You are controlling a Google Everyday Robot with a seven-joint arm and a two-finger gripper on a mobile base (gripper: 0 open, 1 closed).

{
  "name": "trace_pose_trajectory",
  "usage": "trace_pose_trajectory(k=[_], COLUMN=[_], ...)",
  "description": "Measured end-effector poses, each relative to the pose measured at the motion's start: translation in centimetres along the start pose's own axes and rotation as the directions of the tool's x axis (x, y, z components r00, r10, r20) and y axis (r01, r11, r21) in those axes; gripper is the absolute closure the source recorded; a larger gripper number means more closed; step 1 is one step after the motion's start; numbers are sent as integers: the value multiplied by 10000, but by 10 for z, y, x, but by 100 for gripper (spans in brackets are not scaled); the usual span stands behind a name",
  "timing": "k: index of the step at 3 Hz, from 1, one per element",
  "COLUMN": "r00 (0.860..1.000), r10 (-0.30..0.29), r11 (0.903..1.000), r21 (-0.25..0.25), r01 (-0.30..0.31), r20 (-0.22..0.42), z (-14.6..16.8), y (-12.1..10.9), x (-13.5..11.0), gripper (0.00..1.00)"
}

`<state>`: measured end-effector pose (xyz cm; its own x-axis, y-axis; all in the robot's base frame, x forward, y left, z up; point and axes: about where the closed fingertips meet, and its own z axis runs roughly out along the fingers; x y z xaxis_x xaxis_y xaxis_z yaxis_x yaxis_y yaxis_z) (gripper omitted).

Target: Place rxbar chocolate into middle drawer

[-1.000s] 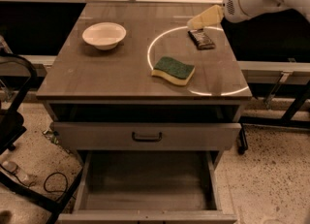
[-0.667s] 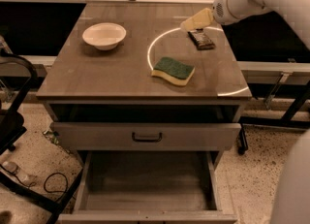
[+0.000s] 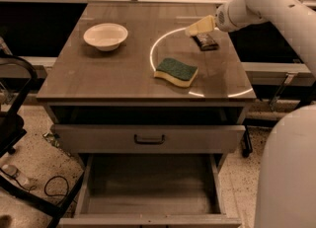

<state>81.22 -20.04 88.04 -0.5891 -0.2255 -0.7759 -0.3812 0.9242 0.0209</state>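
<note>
The rxbar chocolate (image 3: 206, 41), a small dark bar, lies flat on the cabinet top (image 3: 98, 74) at the back right. My gripper (image 3: 199, 26) hangs just above and to the left of the bar's far end, reaching in from the right. The middle drawer (image 3: 148, 185) is pulled out at the bottom of the view, with a bare floor and nothing in it. The gripper holds nothing that I can see.
A green-and-yellow sponge (image 3: 176, 71) lies in front of the bar. A white bowl (image 3: 105, 35) stands at the back left. A shut drawer with a dark handle (image 3: 149, 139) sits above the open one. My white body (image 3: 289, 172) fills the lower right. A black chair (image 3: 15, 118) stands at the left.
My gripper has moved a little to the left and down toward the bar. My body has come into view at the lower right. The bar, sponge and bowl have not moved.
</note>
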Motion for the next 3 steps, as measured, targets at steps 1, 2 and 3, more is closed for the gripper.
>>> trace_pose_trajectory(k=[1, 2, 3], r00=[9999, 9999, 9993], r10=[74, 35, -126], r11=[9999, 9997, 9993], r21=[-117, -221, -343], r01=[-75, -39, 114], r20=[-80, -166, -366], z=[24, 36, 47], y=[-11, -14, -10], x=[7, 12, 21], gripper=[3, 26, 49])
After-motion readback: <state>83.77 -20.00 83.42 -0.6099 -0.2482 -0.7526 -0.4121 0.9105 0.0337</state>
